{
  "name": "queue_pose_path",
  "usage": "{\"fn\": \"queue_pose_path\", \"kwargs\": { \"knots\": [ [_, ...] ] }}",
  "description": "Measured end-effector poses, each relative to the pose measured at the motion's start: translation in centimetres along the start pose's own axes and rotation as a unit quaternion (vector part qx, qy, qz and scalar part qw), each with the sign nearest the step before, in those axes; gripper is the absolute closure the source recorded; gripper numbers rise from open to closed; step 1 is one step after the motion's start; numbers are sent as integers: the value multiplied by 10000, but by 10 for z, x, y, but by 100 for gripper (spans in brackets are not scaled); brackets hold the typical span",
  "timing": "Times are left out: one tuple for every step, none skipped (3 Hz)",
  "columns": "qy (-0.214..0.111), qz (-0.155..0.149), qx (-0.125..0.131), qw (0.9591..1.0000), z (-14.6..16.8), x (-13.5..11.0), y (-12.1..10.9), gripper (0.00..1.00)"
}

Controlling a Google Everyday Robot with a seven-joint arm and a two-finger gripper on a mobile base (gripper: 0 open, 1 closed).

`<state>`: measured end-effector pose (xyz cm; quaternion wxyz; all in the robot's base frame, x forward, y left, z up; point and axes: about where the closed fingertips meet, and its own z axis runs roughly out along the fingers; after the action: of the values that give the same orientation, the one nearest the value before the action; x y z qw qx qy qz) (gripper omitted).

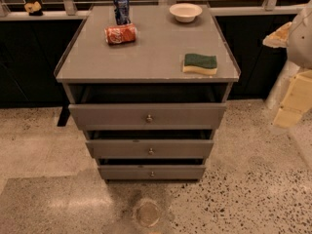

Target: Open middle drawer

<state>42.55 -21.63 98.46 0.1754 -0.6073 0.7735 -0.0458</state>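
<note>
A grey cabinet has three drawers, each with a small round knob. The middle drawer [150,149] is the mid-sized front, and its knob [150,151] sits at its centre. It stands pulled out a little, with a dark gap above its front. The top drawer [147,116] is out farthest, and the bottom drawer [151,172] is out least. My gripper [279,35] is at the far right edge on the cream arm [294,97]. It is well to the right of the cabinet, about level with its top, and touches nothing.
On the cabinet top [146,52] stand a blue can [121,8], a red can lying on its side [120,34], a white bowl [185,12] and a green-yellow sponge [200,64]. A round mark [147,212] lies on the speckled floor in front of the cabinet. Dark panels and a rail run behind.
</note>
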Motion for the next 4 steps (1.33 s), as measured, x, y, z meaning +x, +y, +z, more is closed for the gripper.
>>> {"fn": "queue_pose_path", "kwargs": {
  "knots": [
    [-227, -4, 93, 9997, 1, 25, 29, 0],
    [-253, 105, -211, 9994, 40, 64, 68, 0],
    [-202, 272, -579, 9977, 93, 98, 95, 0],
    [-8, 474, -846, 9953, 148, 129, 111, 0]
  ]
}}
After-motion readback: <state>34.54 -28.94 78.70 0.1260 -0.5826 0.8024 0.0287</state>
